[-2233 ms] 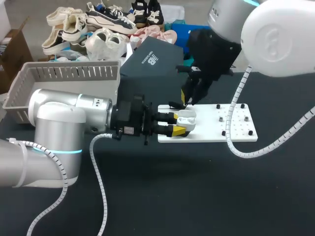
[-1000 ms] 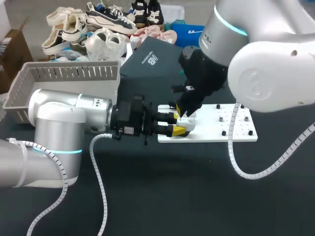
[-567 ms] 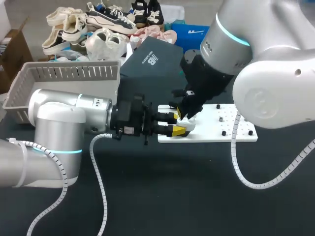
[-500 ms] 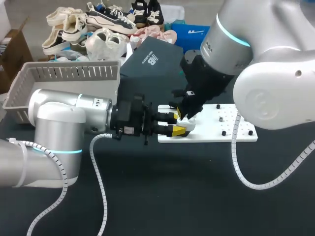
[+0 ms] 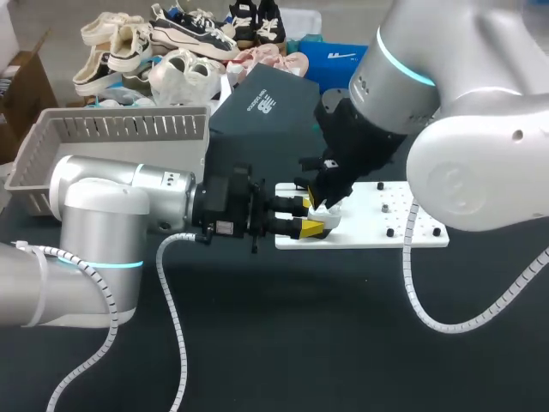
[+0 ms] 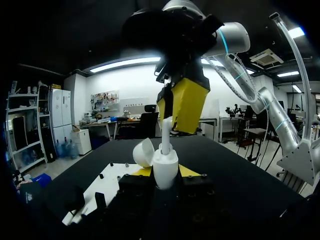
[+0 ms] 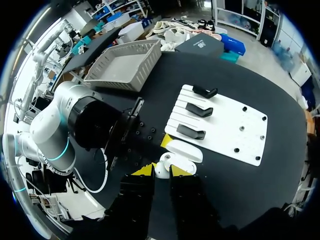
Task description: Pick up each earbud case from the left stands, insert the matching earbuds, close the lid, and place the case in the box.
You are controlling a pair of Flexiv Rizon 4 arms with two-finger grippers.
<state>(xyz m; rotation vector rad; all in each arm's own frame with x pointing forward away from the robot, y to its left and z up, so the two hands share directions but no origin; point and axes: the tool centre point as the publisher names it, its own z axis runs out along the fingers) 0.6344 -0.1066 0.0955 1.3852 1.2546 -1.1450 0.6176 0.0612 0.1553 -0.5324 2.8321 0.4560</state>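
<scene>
Black tabletop (image 5: 343,343), white board (image 5: 416,225) near its far edge, grey basket (image 5: 111,129) at the far left corner. Left gripper (image 5: 310,216) clamps the earbud case (image 6: 165,172) over the board's left edge, lid flipped open. Right gripper (image 7: 161,171) is directly above, fingertips pinching an earbud (image 6: 165,136), whose lower end is right at the case's open top.

The left arm (image 5: 103,215) and the right arm (image 5: 463,129) are thick rounded tubes of matte silver-white, each with a thin glowing cyan ring (image 5: 399,64) at a joint. Each wrist (image 5: 227,206) is black and boxy, ending in bright yellow fingertips (image 6: 187,102). A white spiral cable (image 5: 180,339) runs beside each arm.
</scene>
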